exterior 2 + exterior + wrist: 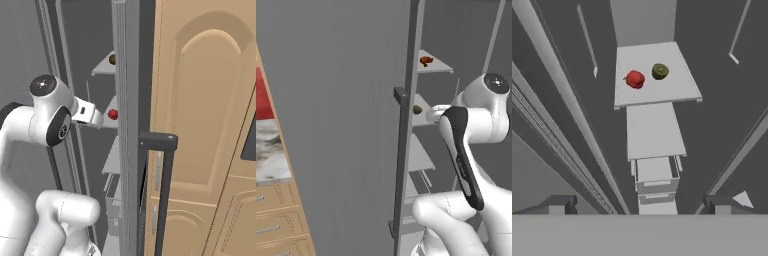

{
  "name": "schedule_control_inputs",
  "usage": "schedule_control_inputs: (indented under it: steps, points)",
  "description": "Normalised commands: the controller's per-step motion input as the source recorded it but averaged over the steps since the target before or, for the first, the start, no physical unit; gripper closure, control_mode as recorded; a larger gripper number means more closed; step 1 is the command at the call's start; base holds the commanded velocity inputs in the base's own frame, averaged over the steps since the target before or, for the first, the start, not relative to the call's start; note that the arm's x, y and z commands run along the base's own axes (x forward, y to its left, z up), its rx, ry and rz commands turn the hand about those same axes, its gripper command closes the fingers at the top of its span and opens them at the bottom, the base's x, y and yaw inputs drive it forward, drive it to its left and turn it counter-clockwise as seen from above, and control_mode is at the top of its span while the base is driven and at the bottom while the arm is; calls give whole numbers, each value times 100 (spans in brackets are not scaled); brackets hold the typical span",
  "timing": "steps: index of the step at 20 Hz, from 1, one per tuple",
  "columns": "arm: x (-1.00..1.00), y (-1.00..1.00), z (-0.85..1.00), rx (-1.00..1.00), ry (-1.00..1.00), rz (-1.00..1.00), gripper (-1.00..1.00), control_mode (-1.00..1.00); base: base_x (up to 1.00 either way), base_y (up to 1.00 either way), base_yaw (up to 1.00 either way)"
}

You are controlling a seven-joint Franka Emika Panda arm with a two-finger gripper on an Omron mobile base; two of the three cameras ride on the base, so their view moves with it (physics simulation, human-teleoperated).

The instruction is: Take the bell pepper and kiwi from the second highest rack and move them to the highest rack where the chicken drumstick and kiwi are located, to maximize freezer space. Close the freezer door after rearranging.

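In the left base view the freezer door [346, 125] hides part of the second highest rack [423, 107] (at nine o'clock), showing only the kiwi [417, 109].

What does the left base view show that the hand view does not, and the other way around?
Left base view: the chicken drumstick on the highest rack, and the freezer door with its bar handle. Hand view: the bell pepper beside the kiwi, apart from it. Both: the second highest rack and that kiwi.
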Motion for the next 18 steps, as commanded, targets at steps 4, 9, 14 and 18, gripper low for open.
schedule_control_inputs:
  steps: [4,9,14,18]
  points:
    - [58,-13,-22,7,5,0,-100,-100,0,0,0]
    - [62,-4,-39,0,2,-4,-100,-100,0,0,0]
    - [71,-1,-25,0,3,-4,-100,-100,0,0,0]
    - [51,-3,-5,1,1,0,-100,-100,0,0,0]
